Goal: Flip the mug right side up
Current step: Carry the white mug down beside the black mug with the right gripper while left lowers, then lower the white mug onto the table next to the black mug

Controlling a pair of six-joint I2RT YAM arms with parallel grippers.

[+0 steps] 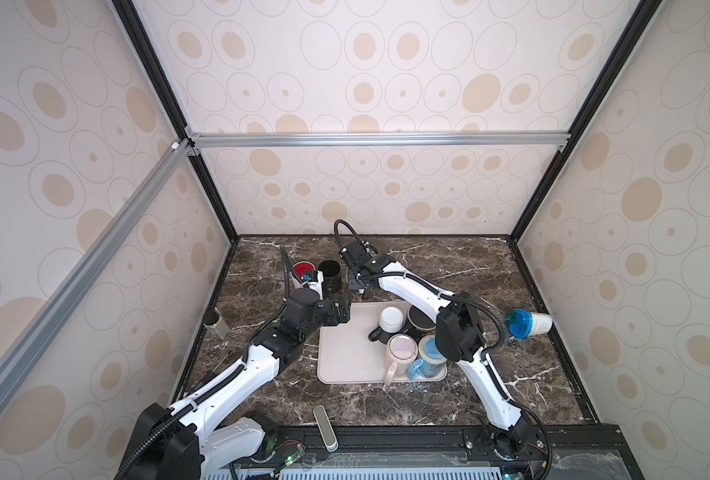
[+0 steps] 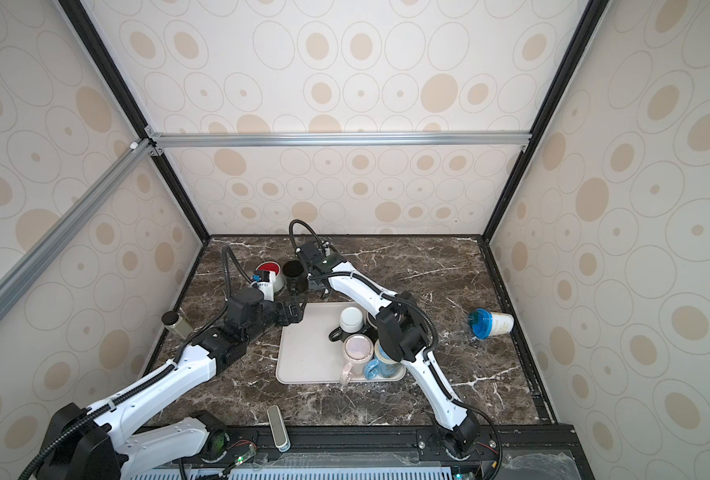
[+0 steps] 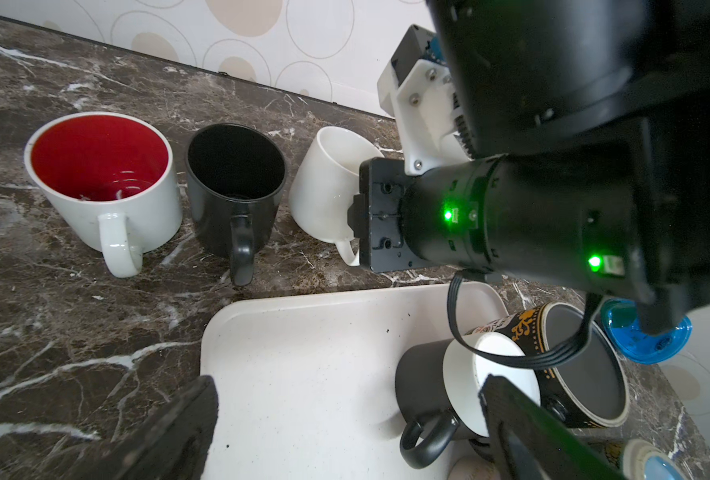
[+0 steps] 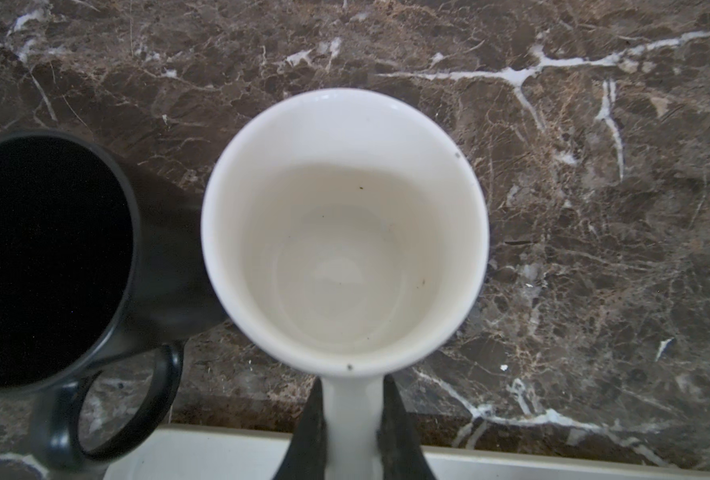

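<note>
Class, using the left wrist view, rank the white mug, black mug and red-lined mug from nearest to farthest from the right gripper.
1. white mug: held by its handle in the right gripper.
2. black mug: beside it, middle of the row.
3. red-lined mug: far end of the row.

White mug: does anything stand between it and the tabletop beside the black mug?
Nothing visible does. The right gripper holds the white mug by its handle, mouth up, at the tabletop; the black mug stands close beside it.
</note>
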